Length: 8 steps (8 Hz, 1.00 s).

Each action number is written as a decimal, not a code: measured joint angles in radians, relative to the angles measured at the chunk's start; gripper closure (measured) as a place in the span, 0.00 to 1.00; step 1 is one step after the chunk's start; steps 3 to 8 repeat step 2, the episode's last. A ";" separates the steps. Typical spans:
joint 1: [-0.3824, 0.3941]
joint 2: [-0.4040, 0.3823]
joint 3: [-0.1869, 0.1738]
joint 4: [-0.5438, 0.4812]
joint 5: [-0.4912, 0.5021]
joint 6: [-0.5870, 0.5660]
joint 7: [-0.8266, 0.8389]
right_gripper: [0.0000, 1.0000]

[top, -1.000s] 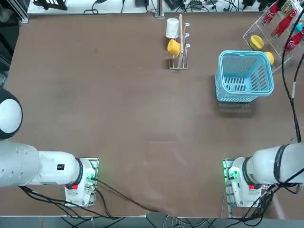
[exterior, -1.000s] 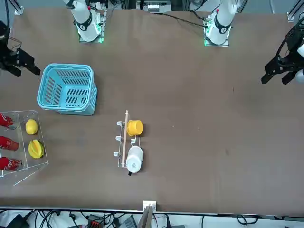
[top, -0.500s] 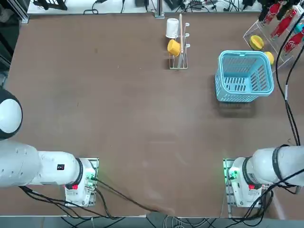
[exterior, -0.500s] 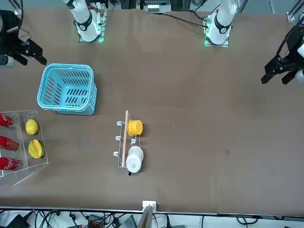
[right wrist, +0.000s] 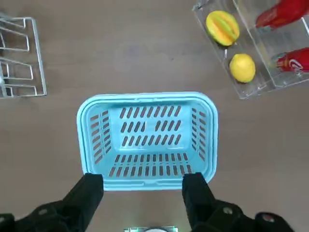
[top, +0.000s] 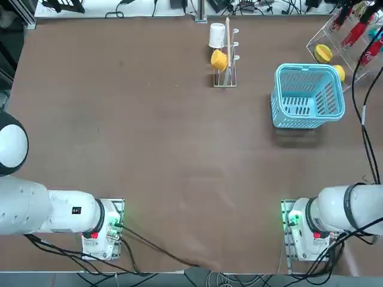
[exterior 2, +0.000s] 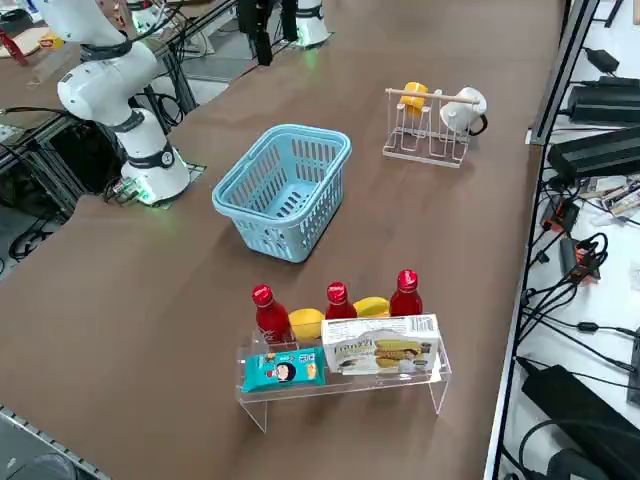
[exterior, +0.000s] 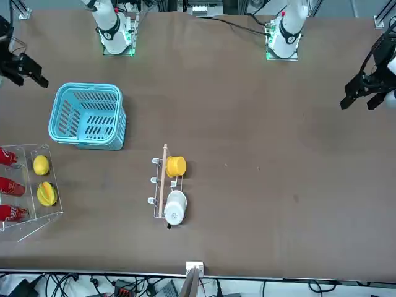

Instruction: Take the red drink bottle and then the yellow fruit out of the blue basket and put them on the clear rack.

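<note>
The blue basket (right wrist: 147, 137) stood empty near the tabletop's far right corner. The yellow fruit (right wrist: 242, 67), light, smooth and likely to roll, and the red drink bottle (right wrist: 293, 62) sat on the clear rack (exterior 2: 345, 385). The right gripper (right wrist: 145, 198) hovered above the basket, fingers spread, holding nothing.

Robotics lab: brown desk (top: 149, 131) with bolted arm bases (top: 105, 230), cable bundles (exterior 2: 570, 270) and aluminium framing (exterior 2: 560, 50) around its edges.

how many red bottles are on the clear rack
3, standing in a row along the clear rack: one red bottle at one end, one in the middle, one at the other end.
</note>
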 joint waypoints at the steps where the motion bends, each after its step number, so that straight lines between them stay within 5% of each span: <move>1: 0.002 0.000 0.001 0.000 0.000 0.015 0.000 0.00; 8: 0.003 0.002 0.002 0.001 0.000 0.026 0.000 0.00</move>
